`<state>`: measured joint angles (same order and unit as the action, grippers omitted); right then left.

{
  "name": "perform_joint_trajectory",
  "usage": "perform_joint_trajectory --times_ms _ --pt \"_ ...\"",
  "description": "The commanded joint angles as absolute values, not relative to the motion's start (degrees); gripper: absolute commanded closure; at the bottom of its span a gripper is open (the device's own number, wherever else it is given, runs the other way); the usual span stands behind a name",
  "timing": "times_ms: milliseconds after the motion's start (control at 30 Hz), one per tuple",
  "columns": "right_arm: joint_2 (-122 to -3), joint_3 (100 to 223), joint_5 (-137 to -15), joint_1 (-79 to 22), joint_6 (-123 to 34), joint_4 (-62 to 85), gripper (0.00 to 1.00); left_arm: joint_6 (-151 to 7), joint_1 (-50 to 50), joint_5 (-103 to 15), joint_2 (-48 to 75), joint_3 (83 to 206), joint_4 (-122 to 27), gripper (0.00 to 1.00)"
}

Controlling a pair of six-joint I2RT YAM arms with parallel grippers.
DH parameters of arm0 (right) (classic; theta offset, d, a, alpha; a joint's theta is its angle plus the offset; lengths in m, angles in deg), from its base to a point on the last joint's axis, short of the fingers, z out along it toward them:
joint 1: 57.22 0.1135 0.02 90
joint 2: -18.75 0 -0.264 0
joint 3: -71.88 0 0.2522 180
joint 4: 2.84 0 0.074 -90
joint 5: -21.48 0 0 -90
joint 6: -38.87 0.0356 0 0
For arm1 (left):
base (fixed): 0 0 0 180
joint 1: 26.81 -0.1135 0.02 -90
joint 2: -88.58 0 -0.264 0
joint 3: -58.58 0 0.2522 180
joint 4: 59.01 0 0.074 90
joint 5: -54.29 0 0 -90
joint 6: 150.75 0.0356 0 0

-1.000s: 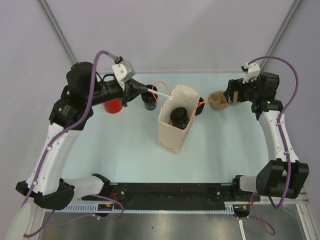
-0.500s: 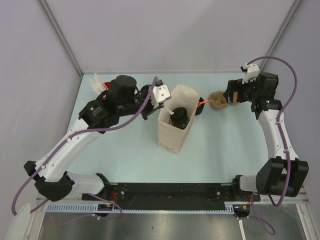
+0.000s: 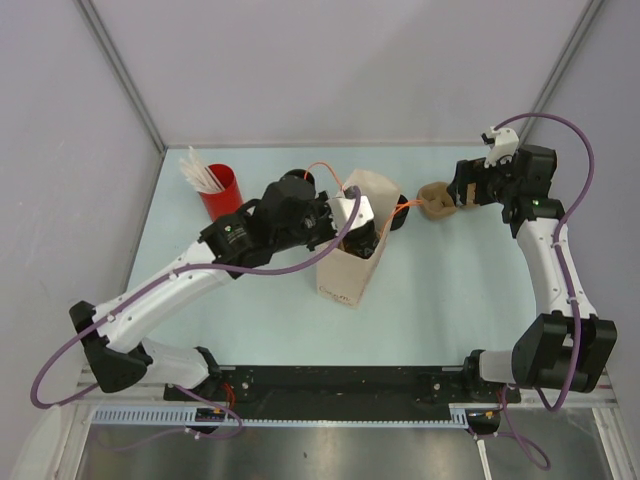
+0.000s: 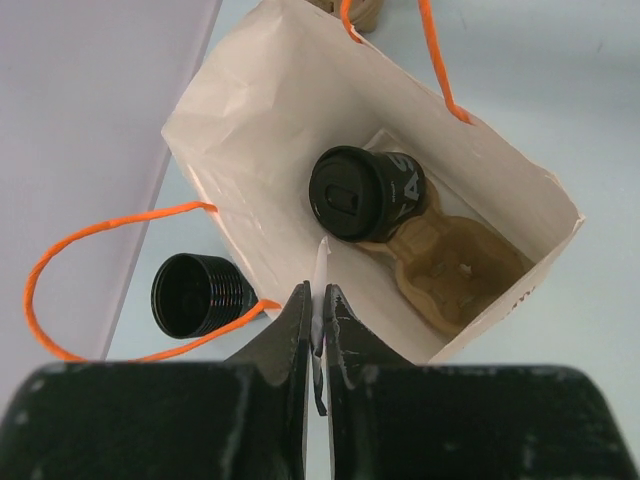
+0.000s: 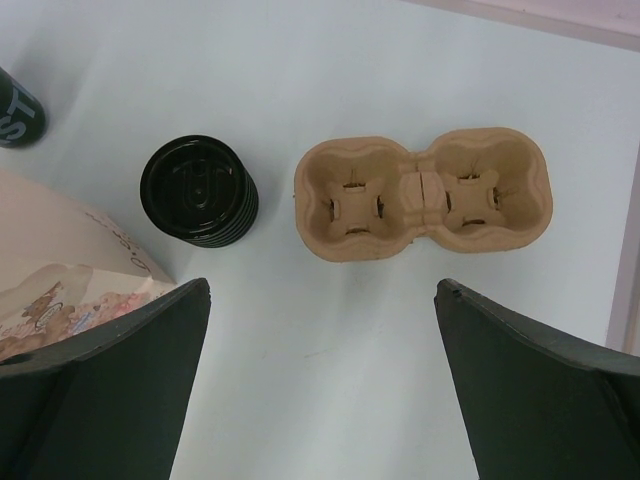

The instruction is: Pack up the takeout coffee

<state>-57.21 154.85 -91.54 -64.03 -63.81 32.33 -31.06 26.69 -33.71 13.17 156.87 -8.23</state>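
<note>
My left gripper (image 4: 316, 295) hangs over the open mouth of the white paper bag (image 4: 250, 170) with orange cord handles. Its fingers are pinched on a thin white stick (image 4: 320, 262) just inside the bag's near rim. The takeout coffee (image 4: 350, 193), a black lidded cup, stands upright inside the bag in one well of a brown pulp carrier (image 4: 460, 265). The carrier's second well lies bare beside it.

A black ribbed open cup (image 4: 195, 295) stands just outside the bag's wall.

My right gripper (image 5: 320, 290), fingers spread wide and holding nothing, hovers above a brown two-well pulp tray (image 5: 425, 190). Bare table separates the tray from a black ribbed lidded cup (image 5: 200, 192) near the bag's corner.
</note>
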Motion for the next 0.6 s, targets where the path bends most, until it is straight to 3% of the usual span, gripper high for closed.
perform_joint_trajectory --times_ms 0,567 --pt "-57.63 154.89 -92.16 -64.61 -64.57 31.58 0.00 -29.82 28.74 -27.72 12.82 155.84 -13.43 0.93" --pt "-57.72 154.89 -93.13 -65.92 -64.40 31.67 0.00 -29.47 30.58 -28.51 12.56 153.11 -13.43 0.86"
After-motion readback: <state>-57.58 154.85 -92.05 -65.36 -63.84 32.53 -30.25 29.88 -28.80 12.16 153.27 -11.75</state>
